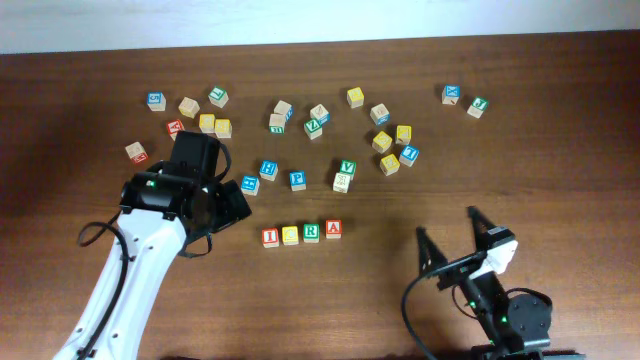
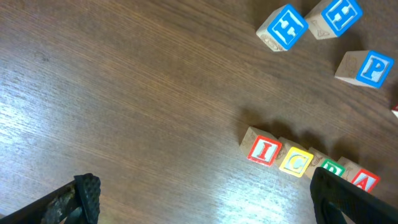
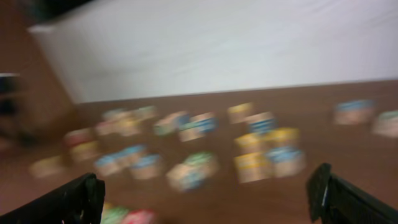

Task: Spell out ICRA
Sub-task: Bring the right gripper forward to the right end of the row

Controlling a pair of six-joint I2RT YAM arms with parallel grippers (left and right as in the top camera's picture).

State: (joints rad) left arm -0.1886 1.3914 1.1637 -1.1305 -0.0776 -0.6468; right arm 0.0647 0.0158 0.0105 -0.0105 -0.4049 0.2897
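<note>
ICRA (image 2: 292, 162) is judged spelled, lined up before the left gripper's (image 2: 205, 196) spread, empty jaws. The right gripper (image 1: 446, 224) is spread too; only withdrawal is called for.

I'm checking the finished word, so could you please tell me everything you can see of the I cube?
The I cube is a small light-wood block whose top face shows a red I inside a red border. It sits flat on the dark wooden table, at the left end of the row, its side just clear of the C cube. Nothing else touches it.
</note>
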